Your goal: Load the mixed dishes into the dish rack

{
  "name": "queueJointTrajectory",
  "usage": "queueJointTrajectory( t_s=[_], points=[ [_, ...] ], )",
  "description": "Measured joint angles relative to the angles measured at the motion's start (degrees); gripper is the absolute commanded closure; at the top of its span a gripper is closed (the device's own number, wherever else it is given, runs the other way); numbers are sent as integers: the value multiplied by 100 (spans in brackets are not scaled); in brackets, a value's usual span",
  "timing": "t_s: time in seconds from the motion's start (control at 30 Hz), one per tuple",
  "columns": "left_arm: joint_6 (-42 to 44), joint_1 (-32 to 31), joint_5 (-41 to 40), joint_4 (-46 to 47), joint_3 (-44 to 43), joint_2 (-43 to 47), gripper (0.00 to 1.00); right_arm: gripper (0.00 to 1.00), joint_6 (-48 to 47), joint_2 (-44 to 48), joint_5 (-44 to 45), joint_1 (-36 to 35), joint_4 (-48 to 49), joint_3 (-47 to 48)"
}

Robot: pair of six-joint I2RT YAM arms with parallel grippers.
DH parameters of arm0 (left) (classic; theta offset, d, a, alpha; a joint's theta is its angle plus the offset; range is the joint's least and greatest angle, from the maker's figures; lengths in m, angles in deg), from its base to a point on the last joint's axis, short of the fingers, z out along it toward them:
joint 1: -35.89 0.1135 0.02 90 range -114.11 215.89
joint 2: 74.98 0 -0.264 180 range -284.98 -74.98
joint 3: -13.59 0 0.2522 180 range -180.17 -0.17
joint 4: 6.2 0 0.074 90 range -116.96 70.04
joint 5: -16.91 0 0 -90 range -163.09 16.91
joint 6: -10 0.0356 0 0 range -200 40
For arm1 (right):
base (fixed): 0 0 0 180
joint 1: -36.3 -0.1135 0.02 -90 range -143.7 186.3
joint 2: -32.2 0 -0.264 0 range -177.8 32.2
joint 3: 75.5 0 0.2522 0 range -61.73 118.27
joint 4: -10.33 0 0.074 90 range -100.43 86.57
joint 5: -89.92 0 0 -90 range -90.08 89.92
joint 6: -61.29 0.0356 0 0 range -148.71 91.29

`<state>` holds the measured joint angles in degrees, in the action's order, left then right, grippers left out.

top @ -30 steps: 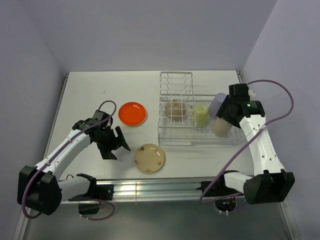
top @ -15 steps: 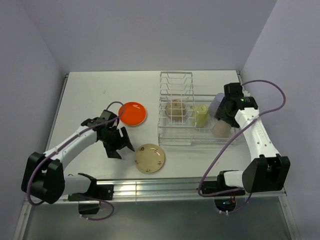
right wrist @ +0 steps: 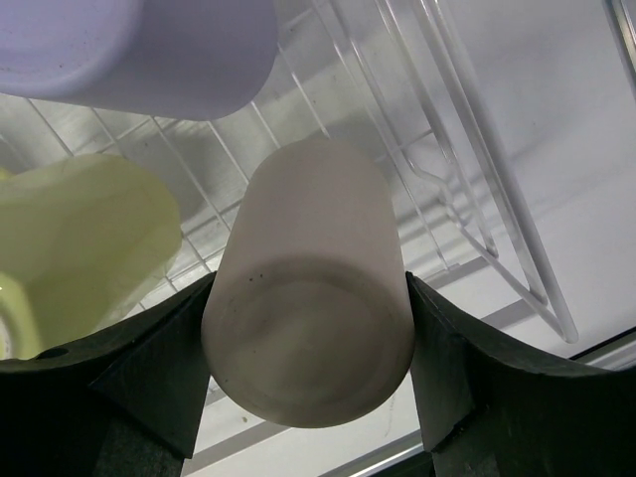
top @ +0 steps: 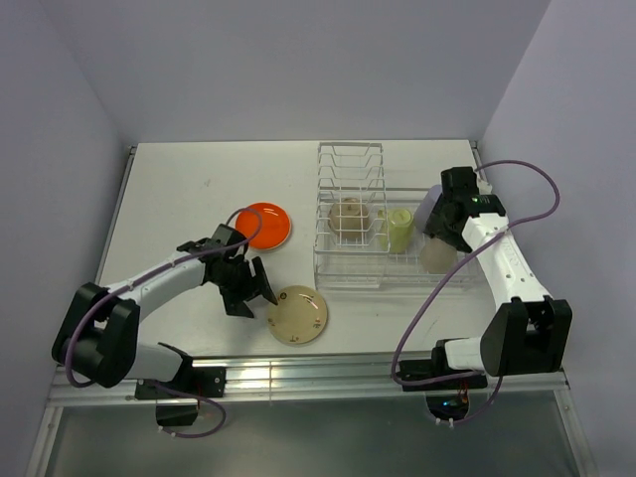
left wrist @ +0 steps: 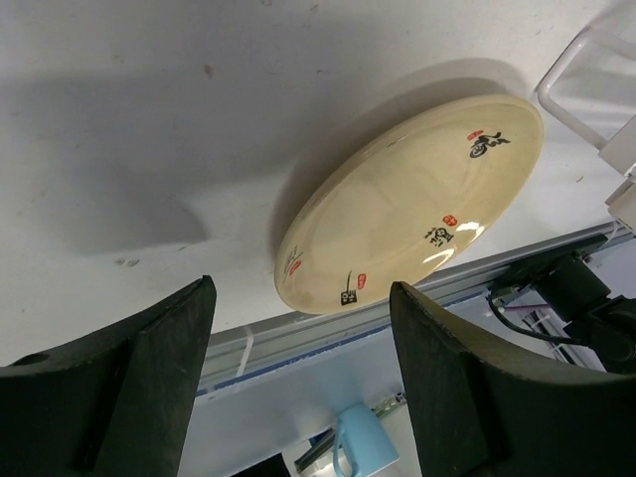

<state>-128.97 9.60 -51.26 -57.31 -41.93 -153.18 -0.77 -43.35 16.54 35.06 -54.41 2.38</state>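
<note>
Left tool [top: 255, 296] hangs low, jaws spread wide; right tool [right wrist: 309, 298], reached forward, is clamped.

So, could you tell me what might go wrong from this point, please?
The saucer lies flat near the front edge of the table; the open left gripper may shove it off rather than grip it. The tan cup, held by the right gripper in the rack, sits close to the lavender cup and green cup; letting go could knock them.
</note>
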Motion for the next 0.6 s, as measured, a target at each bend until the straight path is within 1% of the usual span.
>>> queueJointTrajectory(
  t_s=[0.03,0.17,0.27,0.3,0.47,0.5,0.6],
  points=[
    [-4,-13,13,66,24,-24,24,41,-2,0,-7,0,2,0],
    [-24,-74,74,291,96,-153,25,34,-15,24,-59,0,-17,0],
    [-35,-127,85,444,168,-245,27,21,-13,92,-157,0,-94,2],
    [-39,-151,87,527,210,-284,28,13,-15,142,-192,0,-125,2],
    [-98,-271,203,872,411,-433,35,9,-15,466,-323,0,-278,96],
    [-118,-304,240,962,442,-433,39,8,-15,529,-343,0,-337,155],
    [-151,-396,358,1290,544,-479,45,8,-15,691,-411,0,-417,302]
  ],
)
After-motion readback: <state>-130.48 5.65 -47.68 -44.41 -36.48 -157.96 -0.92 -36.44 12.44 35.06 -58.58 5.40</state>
